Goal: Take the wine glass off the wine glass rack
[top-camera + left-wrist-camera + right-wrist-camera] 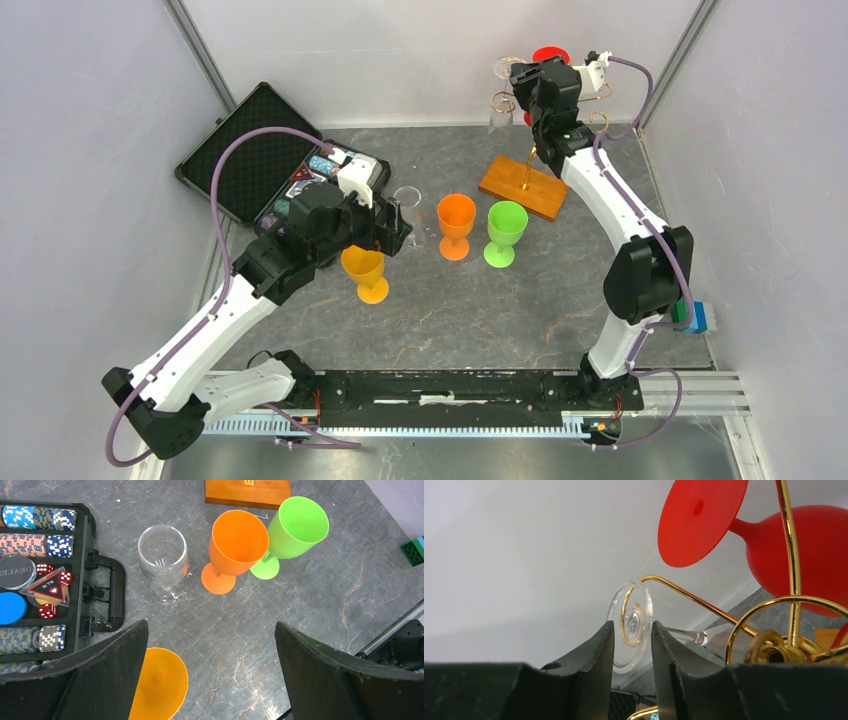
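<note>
The wine glass rack (523, 187) stands at the back right, a gold wire stem (794, 555) on an orange-brown wooden base. A clear wine glass (630, 600) hangs upside down from one curled arm, its round foot facing me. A red wine glass (804, 550) hangs on another arm. My right gripper (632, 624) is up at the rack (520, 75), with its jaws narrowed on either side of the clear foot; I cannot tell whether they touch it. My left gripper (211, 625) hovers wide open over the table (395, 225), holding nothing.
On the table stand a yellow-orange glass (160, 680), a clear glass (162, 555), an orange glass (237, 542) and a green glass (297, 527). An open poker chip case (250, 150) lies at the left. A green and blue block (695, 317) sits at the right edge.
</note>
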Controlling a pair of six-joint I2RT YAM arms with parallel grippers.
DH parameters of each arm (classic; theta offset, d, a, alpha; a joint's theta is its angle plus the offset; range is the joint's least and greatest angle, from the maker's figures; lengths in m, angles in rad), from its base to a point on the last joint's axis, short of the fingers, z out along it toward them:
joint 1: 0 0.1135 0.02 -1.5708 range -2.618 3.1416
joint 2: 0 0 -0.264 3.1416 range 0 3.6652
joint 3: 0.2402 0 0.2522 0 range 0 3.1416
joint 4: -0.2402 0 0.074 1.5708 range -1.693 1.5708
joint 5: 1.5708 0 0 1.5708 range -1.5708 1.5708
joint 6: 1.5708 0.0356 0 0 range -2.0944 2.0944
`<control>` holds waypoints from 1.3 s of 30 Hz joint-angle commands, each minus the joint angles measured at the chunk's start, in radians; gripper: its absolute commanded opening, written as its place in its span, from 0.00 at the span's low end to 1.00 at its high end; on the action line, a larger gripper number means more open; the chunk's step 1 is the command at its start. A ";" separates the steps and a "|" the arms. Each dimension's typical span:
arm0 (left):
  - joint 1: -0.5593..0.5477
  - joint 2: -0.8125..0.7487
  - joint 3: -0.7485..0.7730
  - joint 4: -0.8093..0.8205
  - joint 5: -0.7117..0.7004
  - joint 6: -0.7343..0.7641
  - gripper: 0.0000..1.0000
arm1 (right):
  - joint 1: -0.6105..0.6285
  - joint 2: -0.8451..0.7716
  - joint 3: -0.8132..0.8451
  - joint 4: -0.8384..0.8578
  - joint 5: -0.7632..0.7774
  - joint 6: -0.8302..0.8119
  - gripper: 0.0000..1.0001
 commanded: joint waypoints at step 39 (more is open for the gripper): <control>0.002 -0.022 -0.003 0.051 -0.029 -0.006 1.00 | -0.067 0.024 0.075 0.227 -0.010 -0.007 0.00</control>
